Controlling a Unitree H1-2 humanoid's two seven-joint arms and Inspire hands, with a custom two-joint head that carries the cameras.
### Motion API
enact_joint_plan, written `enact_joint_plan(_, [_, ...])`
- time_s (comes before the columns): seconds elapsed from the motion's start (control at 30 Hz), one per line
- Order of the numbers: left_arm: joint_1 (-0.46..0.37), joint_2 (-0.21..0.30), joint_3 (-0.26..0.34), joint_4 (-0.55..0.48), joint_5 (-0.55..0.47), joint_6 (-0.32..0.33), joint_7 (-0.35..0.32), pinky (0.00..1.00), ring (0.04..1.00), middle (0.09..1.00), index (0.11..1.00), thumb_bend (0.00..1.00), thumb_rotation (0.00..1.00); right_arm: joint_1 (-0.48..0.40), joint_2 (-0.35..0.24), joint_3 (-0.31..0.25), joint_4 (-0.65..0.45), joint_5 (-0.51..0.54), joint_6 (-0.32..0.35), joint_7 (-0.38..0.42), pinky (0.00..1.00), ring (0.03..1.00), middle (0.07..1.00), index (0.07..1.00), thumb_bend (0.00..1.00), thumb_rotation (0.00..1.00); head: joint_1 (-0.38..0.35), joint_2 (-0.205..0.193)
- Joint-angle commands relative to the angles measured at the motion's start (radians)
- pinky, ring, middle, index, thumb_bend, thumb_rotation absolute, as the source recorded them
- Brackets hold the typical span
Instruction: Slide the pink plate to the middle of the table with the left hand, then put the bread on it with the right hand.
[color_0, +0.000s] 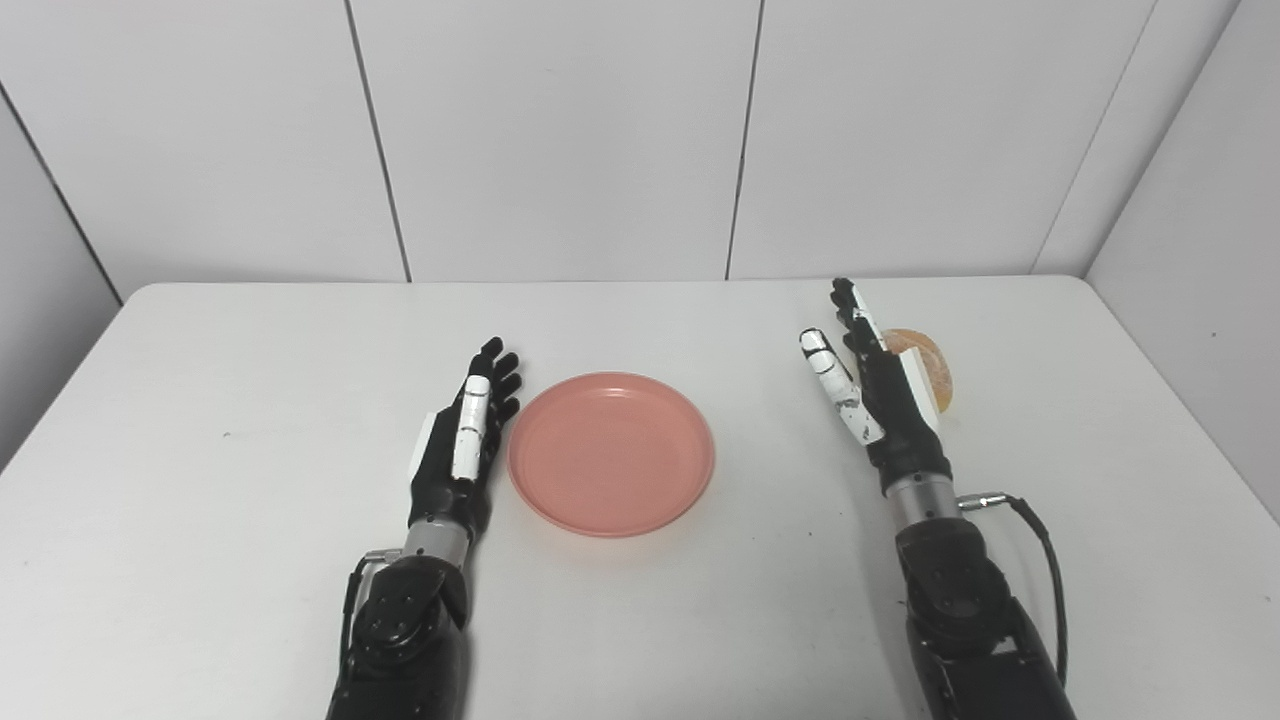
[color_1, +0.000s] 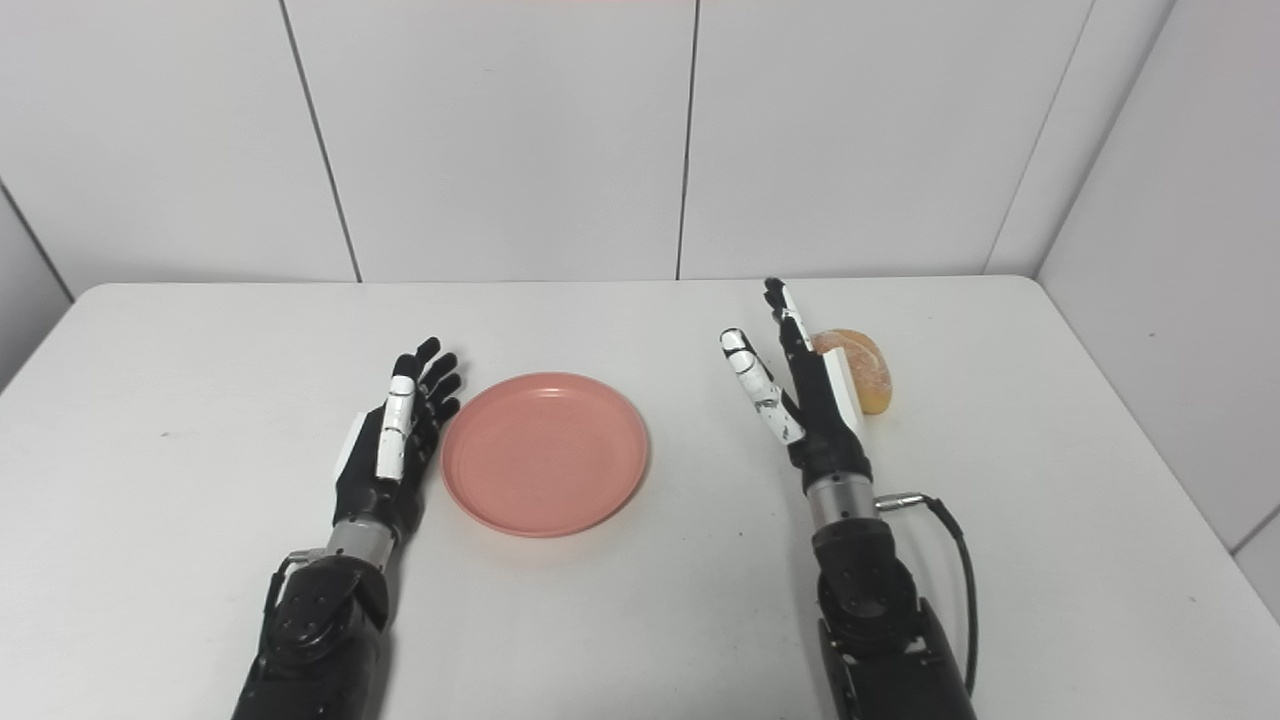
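White table (color_0: 250, 400): round pink plate (color_0: 611, 452) mid-table; golden bread (color_1: 866, 368) beside empty, spread right hand (color_0: 880, 385).

Bright, even overhead light; the round pink plastic plate (color_0: 611, 453) casts only a faint, soft shadow. Both views are sharp and glare-free.

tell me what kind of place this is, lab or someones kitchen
Most likely a lab or test booth, not a kitchen. The white table is boxed in by plain white wall panels, and it holds only a pink plate and a piece of bread, with both robot hands open beside them.
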Motion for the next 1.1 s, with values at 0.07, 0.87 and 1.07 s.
enact_joint_plan(0.07, [-0.023,0.02,0.001,-0.003,0.033,0.001,0.018,0.91,0.929,0.923,0.917,0.58,1.0,-0.063,-0.018,-0.005,-0.031,-0.05,-0.054,-0.05,0.91,0.938,0.93,0.939,0.63,0.75,-0.059,-0.01])
enact_joint_plan(0.87, [-0.027,0.045,0.023,0.019,-0.017,-0.014,-0.033,0.91,0.923,0.923,0.919,0.59,1.0,-0.163,-0.122,-0.004,0.146,-0.298,0.015,-0.218,0.71,0.831,0.888,0.879,0.81,0.47,-0.136,-0.022])
enact_joint_plan(1.07, [-0.027,0.048,0.023,0.021,-0.022,-0.016,-0.038,0.92,0.924,0.923,0.92,0.59,1.0,-0.177,-0.136,0.008,0.194,-0.329,0.047,-0.227,0.72,0.84,0.893,0.892,0.83,0.43,-0.134,-0.02])
